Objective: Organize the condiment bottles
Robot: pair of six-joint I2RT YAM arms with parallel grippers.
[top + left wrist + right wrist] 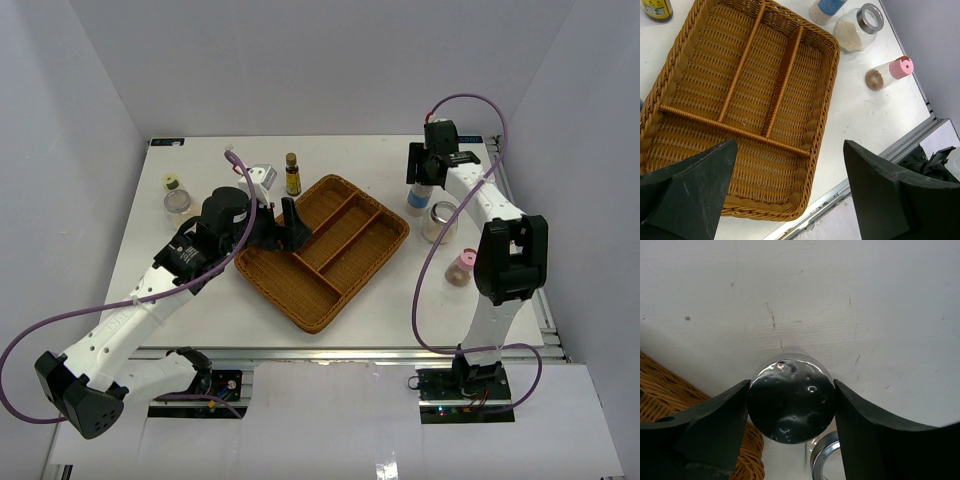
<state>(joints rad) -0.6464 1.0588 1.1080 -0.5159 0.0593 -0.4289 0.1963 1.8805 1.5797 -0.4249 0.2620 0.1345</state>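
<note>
L gripper (790,145): spread wide, empty, above woven tray (705,70). Farther, right side of worktop (230,310): blue-labelled cylinder (419,199), upright, just behind squat glass jar (440,222). R gripper (791,390): closed onto its silver cap (791,407), contact both sides. Handling est.: rigid, light, smooth cap (slip risk); hold cap sides squarely.

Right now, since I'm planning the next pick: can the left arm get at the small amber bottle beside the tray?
Probably yes: the left gripper hangs open over the tray, and the amber bottle stands just past its far-left rim, nothing between.
</note>
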